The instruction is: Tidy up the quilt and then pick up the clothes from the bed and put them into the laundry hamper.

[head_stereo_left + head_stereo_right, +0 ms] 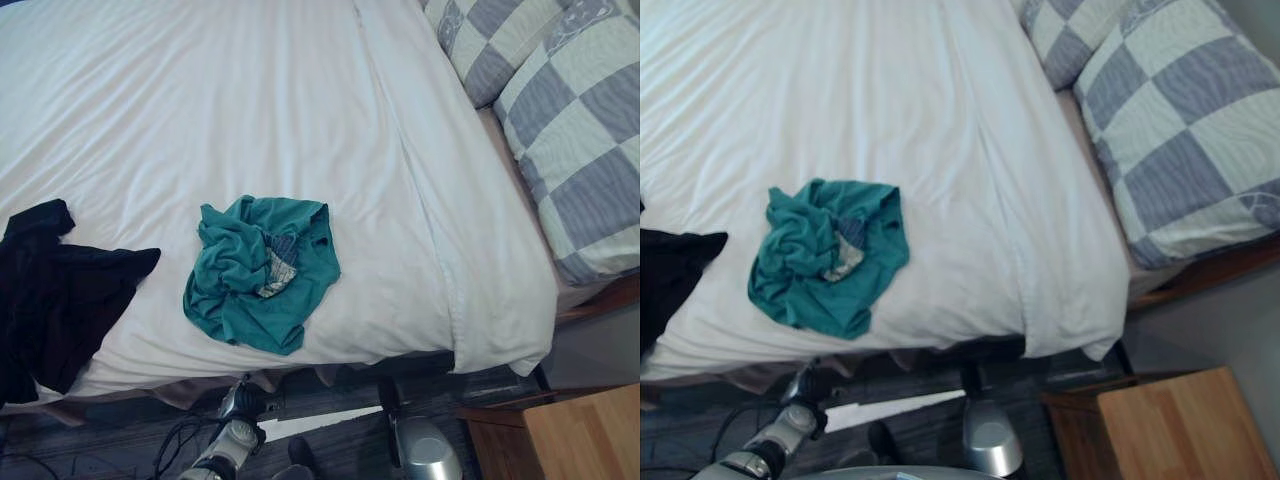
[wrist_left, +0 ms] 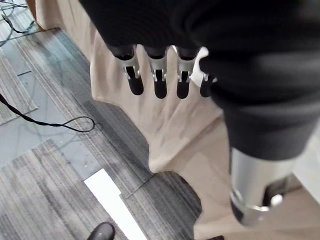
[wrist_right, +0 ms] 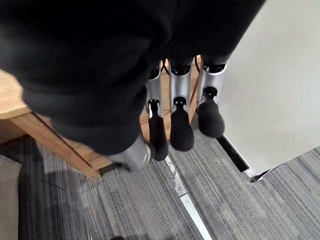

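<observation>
The crumpled teal garment (image 1: pixel 262 272) lies near the bed's (image 1: pixel 300 120) front edge, just above the left hand (image 2: pixel 157 75) (fingers straight, empty, hanging below the edge), the nearer one; the right hand (image 3: pixel 181 117) hangs likewise, but with fingers bent.

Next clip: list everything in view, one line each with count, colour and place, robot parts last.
quilt: one, white, spread flat over the bed
teal garment: one, teal, crumpled on the quilt near the bed's front edge
black garment: one, black, lying on the quilt near the front edge at the robot's left
pillows: two, grey-and-white checked, at the robot's right
wooden furniture: one, light brown, beside the bed
left hand: fingers straight, over the floor, empty
right hand: fingers bent, over the floor, empty
</observation>
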`<state>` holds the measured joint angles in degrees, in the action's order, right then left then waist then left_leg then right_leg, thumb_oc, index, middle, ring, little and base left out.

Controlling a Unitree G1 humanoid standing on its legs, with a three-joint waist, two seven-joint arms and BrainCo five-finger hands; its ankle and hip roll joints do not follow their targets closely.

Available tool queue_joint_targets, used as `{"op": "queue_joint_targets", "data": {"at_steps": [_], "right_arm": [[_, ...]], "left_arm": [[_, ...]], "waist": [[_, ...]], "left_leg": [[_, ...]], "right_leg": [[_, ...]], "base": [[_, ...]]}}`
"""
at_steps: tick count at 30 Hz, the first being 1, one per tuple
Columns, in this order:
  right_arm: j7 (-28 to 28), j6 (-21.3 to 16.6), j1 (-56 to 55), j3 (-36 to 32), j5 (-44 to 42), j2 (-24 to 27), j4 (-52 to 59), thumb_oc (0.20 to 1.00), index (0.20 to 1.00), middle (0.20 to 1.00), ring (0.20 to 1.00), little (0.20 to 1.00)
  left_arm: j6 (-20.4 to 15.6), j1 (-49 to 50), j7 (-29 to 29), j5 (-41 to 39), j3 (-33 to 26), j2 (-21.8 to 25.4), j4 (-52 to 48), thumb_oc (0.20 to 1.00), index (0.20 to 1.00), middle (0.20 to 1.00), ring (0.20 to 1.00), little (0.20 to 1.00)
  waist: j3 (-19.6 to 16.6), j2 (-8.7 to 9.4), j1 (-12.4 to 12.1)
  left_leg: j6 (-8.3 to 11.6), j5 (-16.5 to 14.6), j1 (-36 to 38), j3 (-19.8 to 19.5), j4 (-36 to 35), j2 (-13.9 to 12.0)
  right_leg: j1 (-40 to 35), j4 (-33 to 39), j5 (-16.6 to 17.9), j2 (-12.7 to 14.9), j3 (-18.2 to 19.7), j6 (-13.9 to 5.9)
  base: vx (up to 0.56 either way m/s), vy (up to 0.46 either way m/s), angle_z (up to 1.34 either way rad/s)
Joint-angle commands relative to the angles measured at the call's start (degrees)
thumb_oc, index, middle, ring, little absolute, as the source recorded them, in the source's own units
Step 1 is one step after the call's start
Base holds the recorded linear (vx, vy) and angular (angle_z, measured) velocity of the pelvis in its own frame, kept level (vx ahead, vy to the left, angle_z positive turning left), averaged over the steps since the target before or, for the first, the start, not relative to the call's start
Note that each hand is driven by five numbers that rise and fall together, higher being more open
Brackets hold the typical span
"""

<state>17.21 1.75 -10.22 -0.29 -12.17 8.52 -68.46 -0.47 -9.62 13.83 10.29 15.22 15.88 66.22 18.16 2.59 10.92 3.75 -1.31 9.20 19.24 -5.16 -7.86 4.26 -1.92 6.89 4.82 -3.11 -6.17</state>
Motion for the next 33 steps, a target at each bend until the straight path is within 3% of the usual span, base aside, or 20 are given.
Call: {"op": "queue_joint_targets", "data": {"at_steps": [1,2,6,8,10,11,12,13,17,18,20,22,23,24,25,27,30,31,32,33], "right_arm": [[0.27,-1.46,5.61,1.10,3.40,0.97,-0.50,1.000,1.000,1.000,1.000,1.000],[0.28,-1.31,7.53,3.04,4.92,2.64,0.87,1.000,1.000,1.000,1.000,1.000],[-0.03,-0.68,11.71,4.91,8.03,5.64,1.26,1.000,1.000,1.000,1.000,1.000],[-0.99,-0.85,12.41,3.91,6.70,5.95,2.92,1.000,1.000,1.000,1.000,1.000],[-1.55,-0.95,12.54,4.09,6.59,5.95,3.54,1.000,1.000,1.000,1.000,1.000],[-2.43,-1.14,12.33,4.75,7.90,5.75,3.98,1.000,1.000,1.000,1.000,1.000],[-2.43,-1.14,12.31,4.75,7.90,5.76,3.98,1.000,1.000,1.000,1.000,1.000],[-2.56,-1.17,11.86,3.97,7.50,5.54,3.74,1.000,1.000,1.000,1.000,1.000],[-3.15,-1.03,10.83,2.27,7.80,4.28,2.33,1.000,1.000,1.000,1.000,1.000],[-2.60,-0.33,11.71,2.84,6.89,3.17,2.14,1.000,1.000,1.000,1.000,1.000],[-2.74,-0.39,11.67,3.05,6.30,2.55,2.48,1.000,1.000,1.000,1.000,1.000],[-3.24,-0.95,11.89,4.38,5.95,1.82,3.87,1.000,1.000,1.000,1.000,1.000],[-3.69,-1.04,11.83,5.19,6.29,1.66,4.61,1.000,1.000,1.000,1.000,1.000],[-4.28,-1.72,11.81,7.18,7.03,1.96,6.25,1.000,1.000,1.000,1.000,1.000],[-4.28,-1.72,11.82,7.19,7.02,1.96,6.25,1.000,1.000,1.000,1.000,1.000],[-4.75,-2.01,11.92,9.58,8.33,2.10,6.44,1.000,1.000,1.000,1.000,1.000],[-5.73,-1.98,13.24,12.60,10.16,3.06,7.78,1.000,1.000,1.000,1.000,1.000],[-5.90,-1.44,13.99,13.97,11.88,4.09,7.49,1.000,1.000,1.000,1.000,1.000],[-5.90,-1.44,14.02,13.97,11.88,4.09,7.48,1.000,1.000,1.000,1.000,1.000],[-5.57,-1.43,15.05,13.90,12.14,4.96,6.98,1.000,1.000,1.000,1.000,1.000]], "left_arm": [[-0.86,1.36,1.00,0.54,1.21,0.28,1.24,1.000,1.000,1.000,1.000,1.000],[-1.60,1.23,0.95,-1.96,1.19,-0.50,-0.83,1.000,1.000,1.000,1.000,1.000],[-2.14,1.12,0.25,-1.84,1.60,-0.50,-2.09,1.000,1.000,1.000,1.000,1.000],[-1.92,2.26,0.26,-1.42,0.75,-0.63,-0.35,1.000,1.000,1.000,1.000,1.000],[-1.89,2.50,0.31,-1.53,0.37,-0.83,0.40,1.000,1.000,1.000,1.000,1.000],[-2.16,2.66,0.69,-1.69,-0.15,-1.46,2.42,1.000,1.000,1.000,1.000,1.000],[-2.17,2.68,0.70,-1.69,-0.14,-1.48,2.43,1.000,1.000,1.000,1.000,1.000],[-2.05,2.93,0.80,-1.24,0.13,-1.61,3.18,1.000,1.000,1.000,1.000,1.000],[-2.04,2.02,-0.26,0.91,2.22,-1.66,3.76,1.000,1.000,1.000,1.000,1.000],[-1.37,1.24,-0.03,0.84,2.21,-0.73,3.76,1.000,1.000,1.000,1.000,1.000],[-1.21,1.13,-0.07,0.79,1.88,-0.26,3.74,1.000,1.000,1.000,1.000,1.000],[-1.11,1.45,-0.28,0.49,1.12,0.80,3.44,1.000,1.000,1.000,1.000,1.000],[-0.97,1.74,-0.67,0.53,1.00,1.23,3.25,1.000,1.000,1.000,1.000,1.000],[-0.44,1.91,-1.51,0.47,0.36,2.37,3.66,1.000,1.000,1.000,1.000,1.000],[-0.44,1.91,-1.52,0.47,0.35,2.38,3.66,1.000,1.000,1.000,1.000,1.000],[0.00,2.08,-1.83,0.99,-0.01,3.01,4.03,1.000,1.000,1.000,1.000,1.000],[-0.73,2.01,-1.97,2.69,-0.04,2.77,3.82,1.000,1.000,1.000,1.000,1.000],[-1.16,1.86,-1.74,1.46,-0.37,1.81,2.58,1.000,1.000,1.000,1.000,1.000],[-1.16,1.84,-1.75,1.46,-0.38,1.82,2.58,1.000,1.000,1.000,1.000,1.000],[-1.30,1.27,-1.33,0.51,-0.26,1.50,1.71,1.000,1.000,1.000,1.000,1.000]], "waist": [[-2.20,0.00,-2.55],[-0.22,0.08,-4.32],[0.72,-1.09,-5.07],[-0.47,-1.63,-5.07],[-1.30,-1.73,-4.96],[-3.74,-2.31,-4.82],[-3.65,-2.30,-4.76],[-5.02,-2.56,-4.80],[-6.38,-2.28,-4.64],[-5.36,-0.72,-5.00],[-4.96,-0.59,-5.53],[-4.24,-1.06,-5.85],[-3.72,-1.33,-5.65],[-2.80,-1.81,-5.17],[-2.88,-1.83,-5.18],[-2.45,-1.44,-4.99],[-2.03,-0.80,-5.27],[-0.52,-0.92,-6.56],[-0.66,-0.93,-6.53],[0.52,-0.76,-6.97]], "left_leg": [[-0.71,-4.52,-7.28,-3.77,10.15,2.63],[1.10,-3.30,-14.72,-4.00,23.04,1.65],[4.82,1.39,-18.44,-3.30,26.64,-2.69],[5.05,1.56,-14.37,-2.92,21.02,-6.28],[5.07,1.79,-13.04,-3.69,18.78,-7.24],[6.78,5.66,-10.01,-7.46,10.27,-12.24],[6.81,5.76,-9.76,-7.48,10.02,-12.20],[7.92,7.58,-8.46,-8.88,6.11,-15.09],[9.13,3.21,-8.41,-10.10,4.84,-12.29],[7.38,0.72,-8.56,-8.95,5.88,-9.20],[6.58,0.20,-8.39,-7.24,5.95,-8.42],[4.92,-0.31,-8.18,-5.39,6.04,-6.93],[4.00,-0.24,-8.13,-5.18,5.95,-5.98],[2.35,0.20,-7.81,-5.23,5.24,-3.54],[2.36,0.26,-7.91,-5.22,5.22,-3.58],[1.33,-0.95,-7.60,-5.93,5.71,-0.64],[0.82,-4.57,-9.67,-7.06,14.20,3.34],[3.12,-2.57,-14.77,-6.54,26.50,3.50],[3.12,-2.45,-14.96,-6.56,26.45,3.50],[5.24,-0.65,-18.57,-6.90,32.92,3.20]], "right_leg": [[-1.92,-6.07,-12.88,1.81,1.28,-3.07],[-3.59,-3.21,-12.81,3.02,1.26,-1.22],[-4.55,-0.60,-12.62,5.11,-0.40,-0.74],[-4.70,-0.09,-11.68,7.51,-0.75,-2.23],[-4.66,-0.05,-11.38,8.41,-0.83,-2.84],[-4.94,0.59,-10.49,12.25,-1.16,-5.42],[-5.14,0.60,-10.56,12.26,-1.25,-5.43],[-5.11,0.66,-10.08,14.73,-1.73,-7.19],[-6.14,1.15,-6.33,18.20,-2.46,-8.83],[-2.38,-1.21,1.48,21.24,-2.76,-8.83],[-1.11,-2.73,1.39,22.16,-5.49,-8.10],[0.42,-7.94,-2.29,19.70,-8.70,-6.08],[1.32,-11.42,-5.23,15.72,-7.77,-5.17],[2.37,-16.62,-12.02,5.96,-6.28,-3.73],[2.49,-16.62,-11.98,5.92,-6.27,-3.69],[1.49,-16.43,-15.63,-0.28,-4.63,-1.82],[-3.23,-9.08,-16.19,0.04,-2.57,0.88],[-5.53,-5.76,-15.72,1.58,-1.58,1.89],[-5.37,-5.65,-15.58,1.56,-1.60,1.90],[-5.89,-4.47,-15.19,2.48,-0.92,2.43]], "base": [[-0.07,-0.119,-0.31],[-0.10,-0.073,-0.25],[-0.11,0.142,0.41],[0.03,0.313,0.38],[0.06,0.451,0.22],[0.07,0.539,0.21],[0.10,0.991,0.33],[0.04,0.451,0.30],[0.06,0.590,0.26],[-0.05,0.324,0.00],[-0.09,0.419,-0.09],[-0.09,0.525,-0.11],[-0.08,0.687,-0.26],[-0.06,0.500,-0.25],[-0.06,0.429,-0.36],[0.00,0.215,-0.01],[0.04,0.196,0.32],[-0.02,0.146,0.23],[-0.11,0.180,0.12],[-0.10,0.144,-0.05]]}}
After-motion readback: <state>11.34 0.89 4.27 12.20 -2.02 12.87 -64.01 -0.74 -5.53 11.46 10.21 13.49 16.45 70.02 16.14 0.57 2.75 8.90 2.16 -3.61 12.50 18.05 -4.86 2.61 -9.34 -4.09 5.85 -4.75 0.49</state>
